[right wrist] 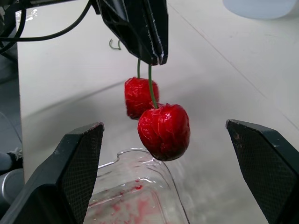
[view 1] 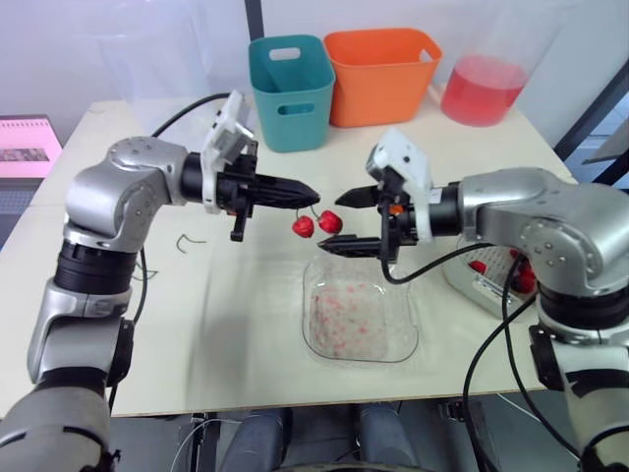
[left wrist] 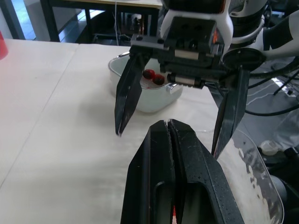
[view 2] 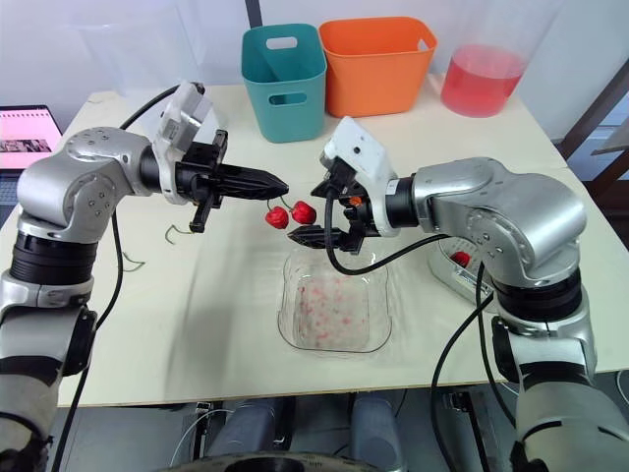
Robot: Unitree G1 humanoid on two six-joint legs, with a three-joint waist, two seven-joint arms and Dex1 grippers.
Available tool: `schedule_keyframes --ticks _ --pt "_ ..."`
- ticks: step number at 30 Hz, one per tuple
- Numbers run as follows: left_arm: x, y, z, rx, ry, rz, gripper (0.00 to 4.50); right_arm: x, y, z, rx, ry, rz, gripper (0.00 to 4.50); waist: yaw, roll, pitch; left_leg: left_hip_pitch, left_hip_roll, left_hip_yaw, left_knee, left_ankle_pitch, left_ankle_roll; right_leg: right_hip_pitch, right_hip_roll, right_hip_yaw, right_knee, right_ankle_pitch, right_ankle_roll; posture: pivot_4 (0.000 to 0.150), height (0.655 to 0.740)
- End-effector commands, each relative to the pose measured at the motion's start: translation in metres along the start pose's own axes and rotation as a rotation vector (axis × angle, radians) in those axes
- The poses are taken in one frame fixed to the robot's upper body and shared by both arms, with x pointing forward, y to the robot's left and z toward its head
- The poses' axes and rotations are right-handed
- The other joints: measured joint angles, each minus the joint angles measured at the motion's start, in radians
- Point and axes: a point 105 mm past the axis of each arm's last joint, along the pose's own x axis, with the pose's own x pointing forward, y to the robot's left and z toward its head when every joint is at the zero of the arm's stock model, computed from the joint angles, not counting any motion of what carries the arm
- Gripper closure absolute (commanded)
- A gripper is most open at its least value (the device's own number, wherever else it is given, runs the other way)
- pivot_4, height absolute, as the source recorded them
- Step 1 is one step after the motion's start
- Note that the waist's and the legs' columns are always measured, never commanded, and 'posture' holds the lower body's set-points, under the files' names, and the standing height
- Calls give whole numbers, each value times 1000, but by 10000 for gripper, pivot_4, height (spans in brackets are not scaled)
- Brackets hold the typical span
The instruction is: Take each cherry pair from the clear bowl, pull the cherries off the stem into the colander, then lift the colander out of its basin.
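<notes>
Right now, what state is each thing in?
Cherries: both on their stem, hanging in the air.
Left gripper: shut on the stem.
Right gripper: open, a finger each side of the cherries.
Bowl: empty, red-stained.
Colander: on the table, loose cherries in it.
Bare stem: lying on the table.
Jug: part full of red liquid.

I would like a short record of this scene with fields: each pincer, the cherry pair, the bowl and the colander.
left pincer: shut on the stem of the cherry pair, held in the air
right pincer: open, one finger on each side of the cherries, not touching them
cherry pair: both cherries on the stem, hanging above the rim of the clear bowl
clear bowl: red stains inside, no cherries visible
basin with colander: beside the right arm, cherries inside
</notes>
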Motion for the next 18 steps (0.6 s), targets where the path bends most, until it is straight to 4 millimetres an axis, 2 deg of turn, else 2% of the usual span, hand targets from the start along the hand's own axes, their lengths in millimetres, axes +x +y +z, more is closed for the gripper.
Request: schedule_keyframes --ticks 1,2,5,11,18 --pt "-1 -4 15 75 -4 -5 45000 0 2 7 -24 -33 9 663 0 0 0 0 0 0 0 0 0 0 0 0 0 0 0 1500 7400" --pt "-1 -4 15 75 -5 -5 45000 2 2 7 -24 -34 10 663 0 0 0 0 0 0 0 0 0 0 0 0 0 0 0 1500 7400" --pt "0 -5 15 75 -7 -5 45000 4 2 7 -22 -41 16 8713 0 0 0 0 0 0 0 0 0 0 0 0 0 0 0 1500 7400" --pt "0 -4 16 76 -18 3 45000 6 2 5 -33 -27 17 37898 0 0 0 0 0 0 0 0 0 0 0 0 0 0 0 1500 7400" --pt "-1 0 21 78 -39 19 45000 3 3 -1 -43 -3 14 37898 0 0 0 0 0 0 0 0 0 0 0 0 0 0 0 1500 7400"
